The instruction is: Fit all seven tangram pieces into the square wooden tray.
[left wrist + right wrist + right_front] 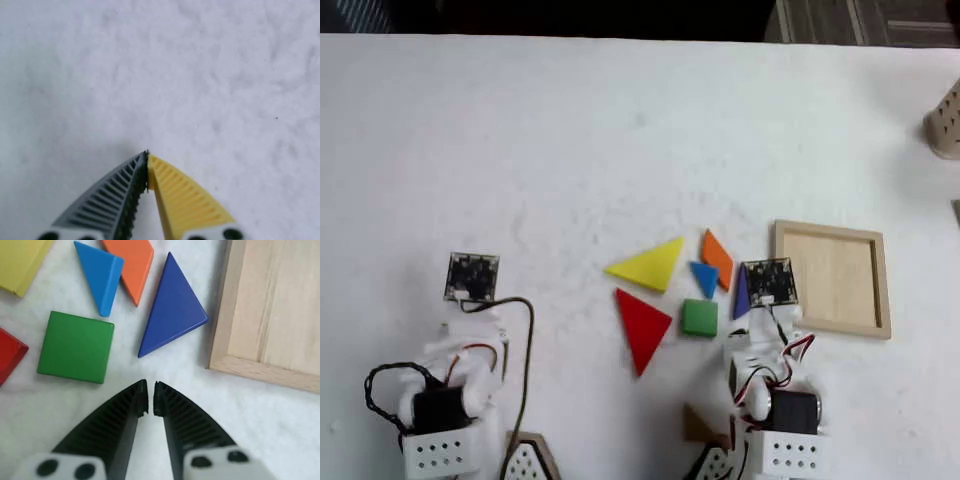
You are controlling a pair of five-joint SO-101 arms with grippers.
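**Clerk:** Item one, leftmost?

**Checker:** Left gripper [147, 167], one grey finger and one yellow, tips pressed together, nothing between them. Bare white table [570, 130] beneath and ahead of it.

**Clerk:** Pieces next, placed from the right gripper.

**Checker:** Right gripper [150, 399], black fingers drawn almost together with a thin slit between the tips, holding nothing.
- Yellow triangle [650, 265], large, farthest to its left and ahead.
- Red triangle [642, 325], large, well to its left, nearer the arms than the yellow one.
- Green square [75, 346], near the tips on their left side.
- Light blue triangle [100, 275], small, ahead of the green square, just beside the orange piece.
- Orange parallelogram [132, 262], ahead of the tips, between the light blue and dark blue pieces.
- Dark blue triangle [172, 310], just ahead of the tips, closest of the lot, flat on the table beside the tray's wall.

**Clerk:** And the tray?

**Checker:** Square wooden tray [227, 315], just right of the tips and ahead. All six listed pieces lie on the table outside it.

**Clerk:** Sundries?

**Checker:** Brown piece [696, 424] beside the right arm's base, part hidden. Beige perforated object [945, 125] at the far right edge.
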